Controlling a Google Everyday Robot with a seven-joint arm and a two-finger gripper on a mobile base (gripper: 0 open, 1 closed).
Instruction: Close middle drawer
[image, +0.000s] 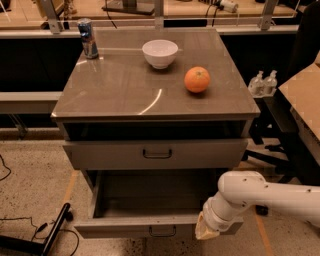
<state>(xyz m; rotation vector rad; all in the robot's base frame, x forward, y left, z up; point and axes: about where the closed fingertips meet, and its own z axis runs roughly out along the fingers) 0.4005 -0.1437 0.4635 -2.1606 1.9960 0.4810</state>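
Note:
The middle drawer (125, 226) is pulled far out at the bottom of the grey cabinet. It has a low front panel with a small dark bail handle (162, 231) at its centre, and its inside looks empty. My gripper (206, 232), on the white arm coming in from the right, sits against the right part of that front panel, to the right of the handle. The taller-fronted drawer (100, 154) above, with the larger handle, is pushed in.
On the cabinet top (120, 90) stand a white bowl (160, 53), an orange (197, 80) and a drinks can (88, 38). A dark chair (280, 130) and two small bottles (263, 83) are to the right. A black bar (52, 235) and cables lie on the floor at left.

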